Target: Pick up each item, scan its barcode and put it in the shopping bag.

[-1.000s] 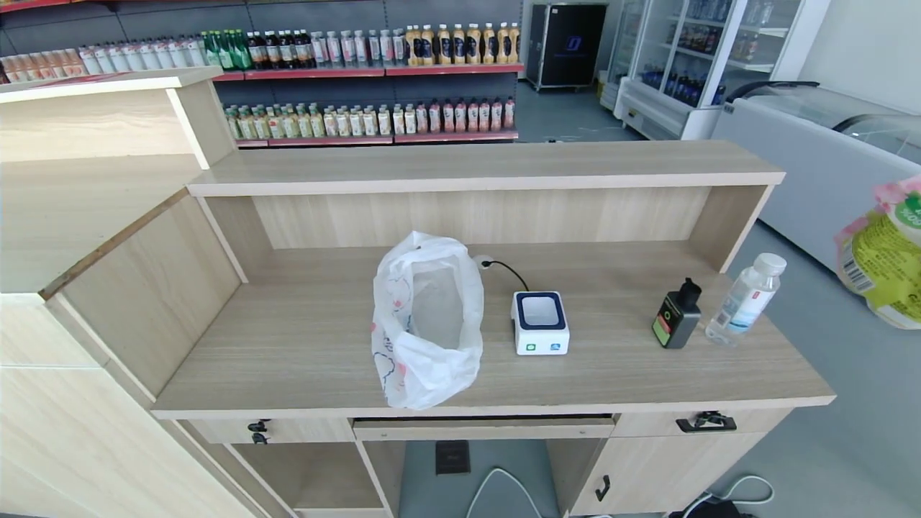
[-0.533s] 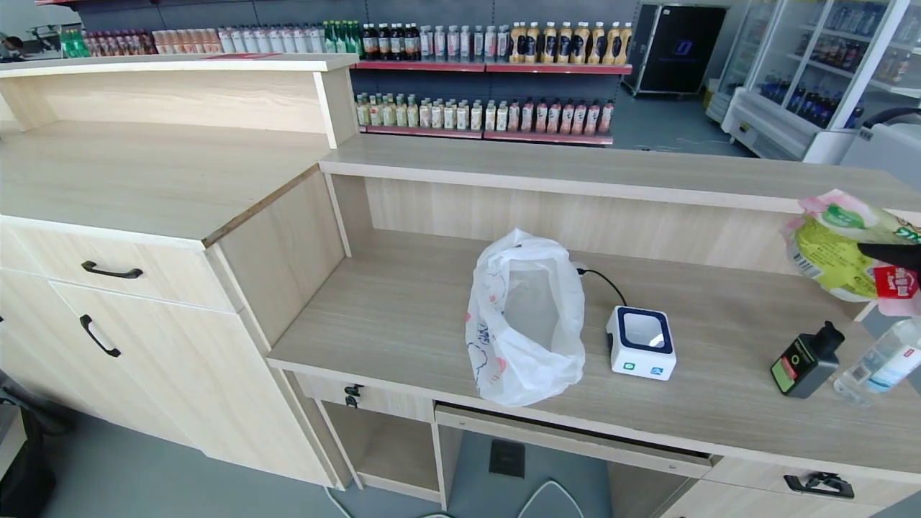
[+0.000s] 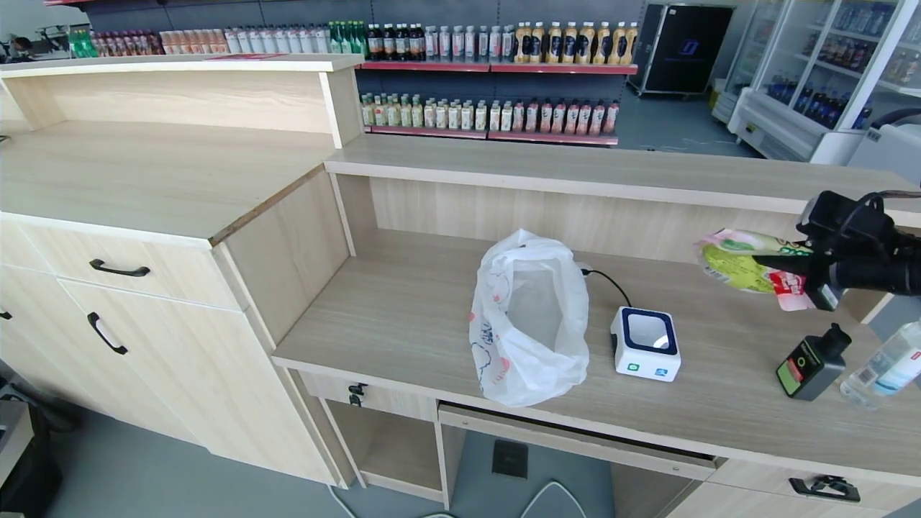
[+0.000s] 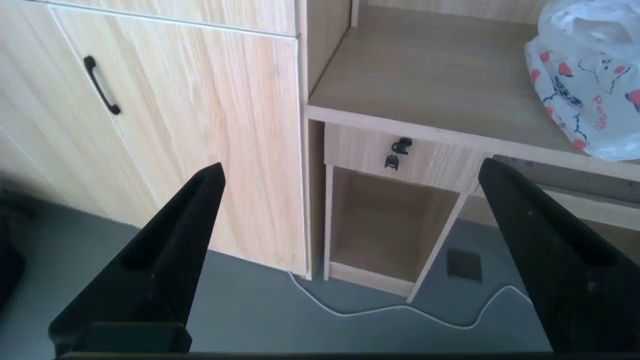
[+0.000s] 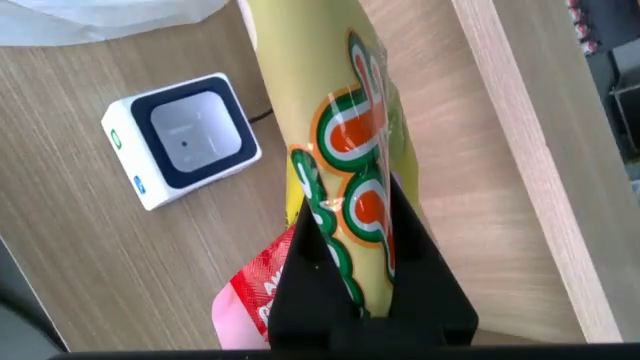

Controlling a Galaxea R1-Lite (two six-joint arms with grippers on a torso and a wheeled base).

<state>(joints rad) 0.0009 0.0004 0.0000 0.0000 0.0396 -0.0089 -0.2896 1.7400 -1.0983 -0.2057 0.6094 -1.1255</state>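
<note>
One black bottle [image 3: 811, 363] stands near the scanner [image 3: 645, 344]; right fingers [image 5: 430, 290] clamp a snack packet [image 3: 737, 267], left fingers [image 4: 160, 270] apart.

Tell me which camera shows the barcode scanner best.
The right wrist view: the barcode scanner sits whole and close, window facing the camera. The head view has the barcode scanner farther off, beside the shopping bag. The left wrist view faces the cabinet.

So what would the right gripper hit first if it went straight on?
Likely the shopping bag: the right gripper, shut on the snack packet, points across the counter toward it. Depth is unclear; it might pass behind.
</note>
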